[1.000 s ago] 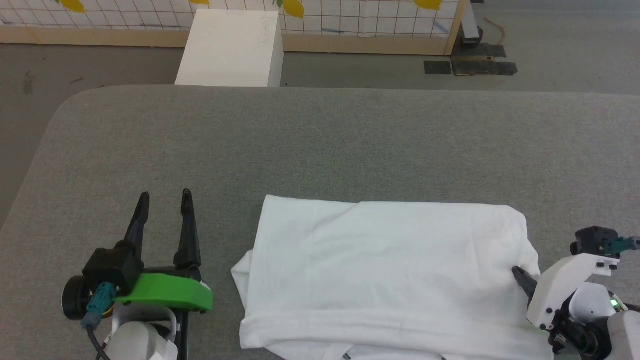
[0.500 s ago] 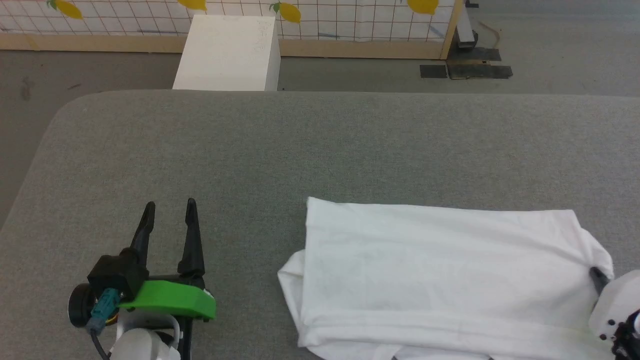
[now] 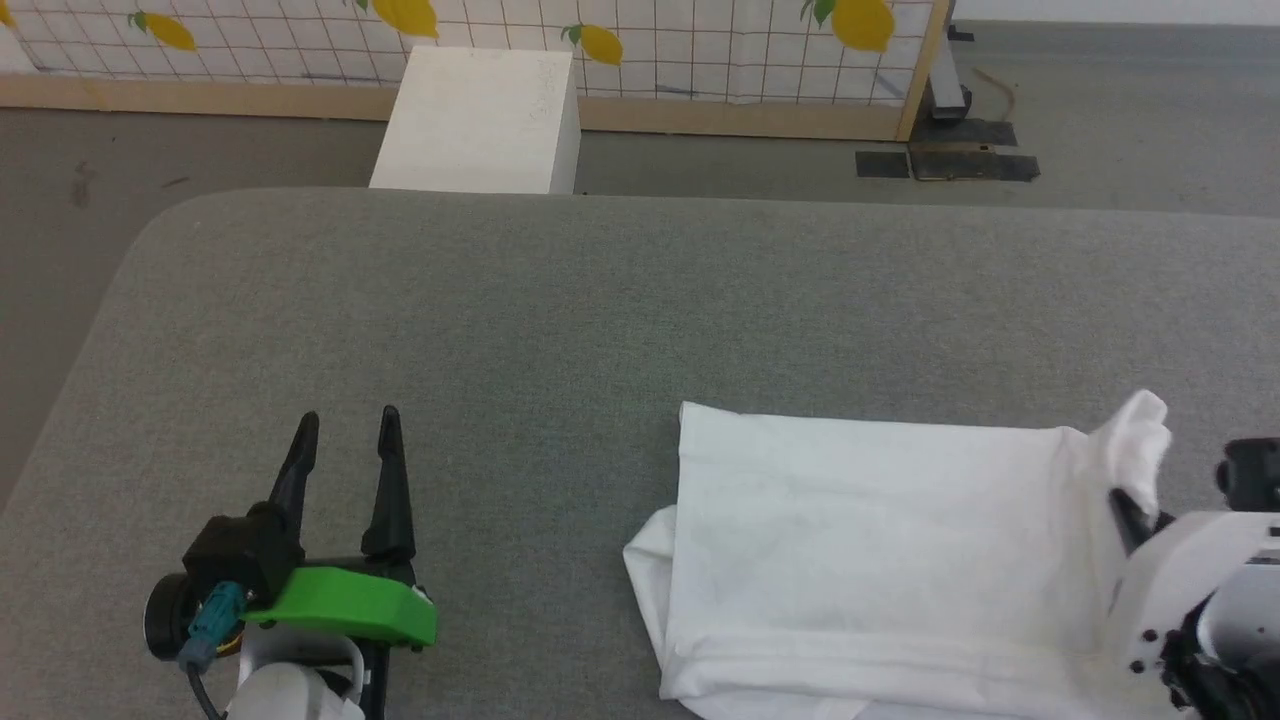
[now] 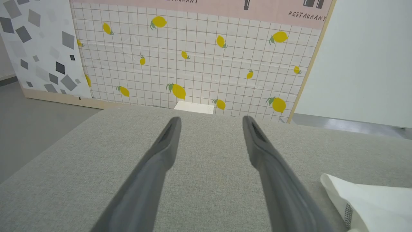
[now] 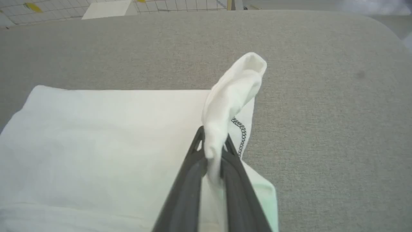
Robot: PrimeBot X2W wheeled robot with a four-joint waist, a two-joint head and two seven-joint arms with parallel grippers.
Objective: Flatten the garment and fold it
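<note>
While the right gripper [image 5: 213, 141] pinches a lifted corner of the garment [image 3: 870, 540], the left gripper [image 3: 347, 432] sits well apart; fingers wide.

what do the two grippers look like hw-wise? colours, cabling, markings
Left gripper: two long, dark, tapered fingers on a black base, bright green plate beneath, teal connector with a black cable, pale wrist below. Right gripper: same dark fingers, white bracket with small dark screw holes, black module behind. No readable markings on either.
</note>
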